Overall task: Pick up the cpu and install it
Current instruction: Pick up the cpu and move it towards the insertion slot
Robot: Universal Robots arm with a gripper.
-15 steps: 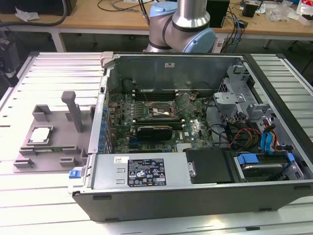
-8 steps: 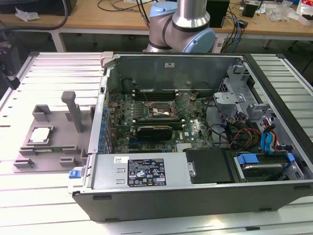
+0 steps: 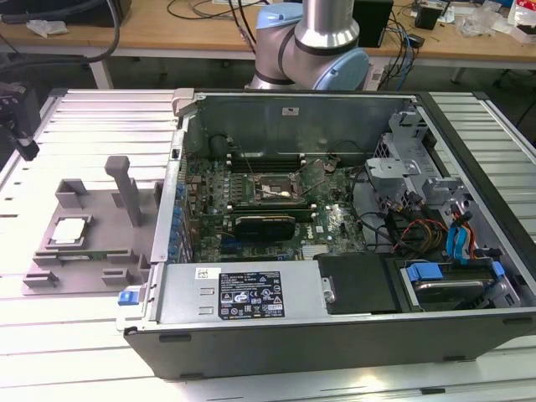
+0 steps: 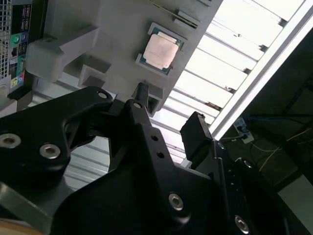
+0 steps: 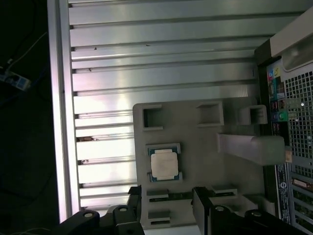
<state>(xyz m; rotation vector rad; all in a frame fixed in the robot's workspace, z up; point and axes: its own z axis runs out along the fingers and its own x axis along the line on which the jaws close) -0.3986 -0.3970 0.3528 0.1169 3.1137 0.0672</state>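
Cpu (image 3: 69,230) lies flat in a recess of the grey tray (image 3: 100,226) on the slatted worktop (image 3: 92,126), at the exterior view's left of the open computer case (image 3: 335,335). Gripper (image 5: 166,205) open, jaws spread, near the cpu, not touching it.

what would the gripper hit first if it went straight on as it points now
Probably the cpu, lying in the grey tray in line with the open gripper in the first wrist view. Depth is unclear, so it might touch the tray beside it first.
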